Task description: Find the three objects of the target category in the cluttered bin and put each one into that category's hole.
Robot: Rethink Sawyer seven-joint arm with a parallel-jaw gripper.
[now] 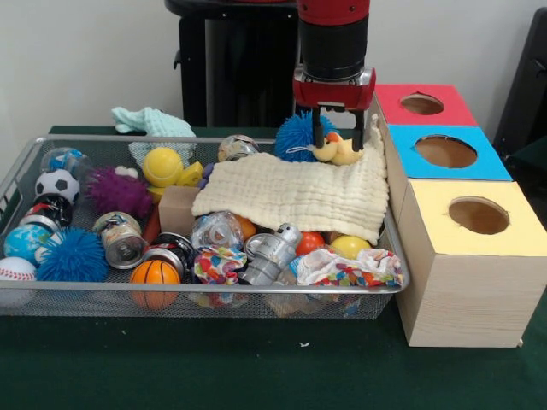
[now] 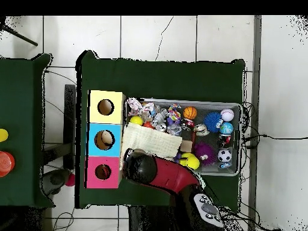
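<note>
The wire mesh bin (image 1: 214,289) is full of balls, cans and cloths; it also shows in the overhead view (image 2: 242,138). My gripper (image 1: 338,141) hangs over the bin's far right corner. Its fingers (image 1: 317,128) stand on either side of a yellow plush toy (image 1: 340,152) with an orange patch and touch it, just above a cream cloth (image 1: 299,192). The red-surrounded hole (image 1: 422,104) is right beside the gripper, on the wooden box (image 1: 466,290); it also shows in the overhead view (image 2: 103,172). No tiger toy shows. In the overhead view the arm (image 2: 162,173) hides the gripper.
A blue spiky ball (image 1: 297,135) lies next to the gripper. A purple spiky ball (image 1: 118,191), a yellow ball (image 1: 162,165), a basketball (image 1: 155,273) and cans fill the bin. The blue hole (image 1: 445,151) and the yellow hole (image 1: 479,215) lie nearer the camera. A teal cloth (image 1: 152,121) lies behind the bin.
</note>
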